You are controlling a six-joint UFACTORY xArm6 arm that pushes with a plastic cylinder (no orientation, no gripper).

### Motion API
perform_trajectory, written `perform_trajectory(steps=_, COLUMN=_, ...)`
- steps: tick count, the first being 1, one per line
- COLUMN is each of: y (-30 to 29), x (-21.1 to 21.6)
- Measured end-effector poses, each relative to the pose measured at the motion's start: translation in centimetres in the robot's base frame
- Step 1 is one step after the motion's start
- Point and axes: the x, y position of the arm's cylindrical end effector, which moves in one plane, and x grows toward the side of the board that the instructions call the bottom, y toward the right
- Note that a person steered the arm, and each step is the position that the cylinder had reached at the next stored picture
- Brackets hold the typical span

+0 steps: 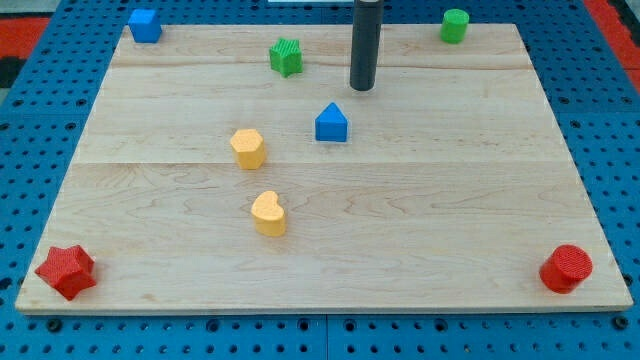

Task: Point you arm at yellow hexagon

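Rod rather than claw: my tip (362, 87) is a plain dark end with no jaws to spread or press, so it pinches nothing and touches no block. It stands on the wooden board (450, 200) near the view's top, just right of centre.

From my tip the yellow hexagon (247, 148) lies at about eight o'clock, well apart, toward the view's left and lower down. That bearing is what the coming move turns on, I judge. The blue triangular block (331, 123) sits near my tip at about seven o'clock, close to the straight line to the hexagon, so I judge a sweep passing just above it safer. The green star (286, 56) is at about ten o'clock from my tip, off that line.

A second yellow block, heart-shaped (268, 213), lies at about five o'clock from the hexagon; it should not be mistaken for the target.
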Motion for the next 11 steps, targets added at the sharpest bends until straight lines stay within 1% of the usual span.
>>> perform_trajectory(steps=1, y=-1.8, x=0.5)
perform_trajectory(steps=2, y=-2.3, x=0.6)
perform_trajectory(steps=3, y=-4.5, x=1.3)
perform_trajectory(steps=4, y=-4.7, x=1.4)
perform_trajectory(steps=5, y=-7.5, x=2.2)
perform_trajectory(steps=6, y=-7.5, x=2.2)
perform_trajectory(steps=7, y=-9.7, x=2.9)
perform_trajectory(steps=10, y=-11.9, x=3.4)
perform_trajectory(steps=11, y=-11.9, x=4.1)
